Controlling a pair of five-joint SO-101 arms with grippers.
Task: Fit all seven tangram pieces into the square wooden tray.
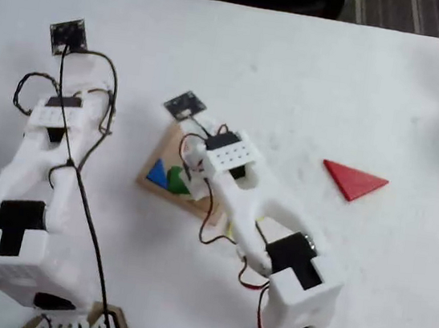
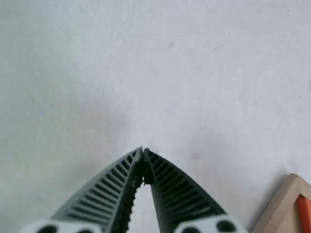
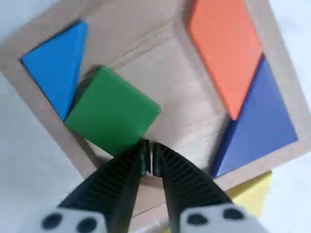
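Right wrist view: right tool [image 3: 147,155] closed beside green square [image 3: 112,112].

A robotics lab bench, it seems: a white table [image 1: 320,72] with two white arms [image 1: 34,188] (cables [image 1: 84,211] exposed).

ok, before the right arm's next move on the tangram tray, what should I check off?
1. Right tool empty: ok. It is shut, holds nothing and sits above the tray.
2. Green square seated straight: not ok. It is askew to the tray wall, beside the blue triangle.
3. Red triangle in tray: not ok. It lies on the table, apart from the tray.
4. Yellow piece in tray: not ok. It is outside the rim.
5. Left tool out of the way: ok. It is shut over bare table.
6. All seven pieces located: cannot tell. I count six.
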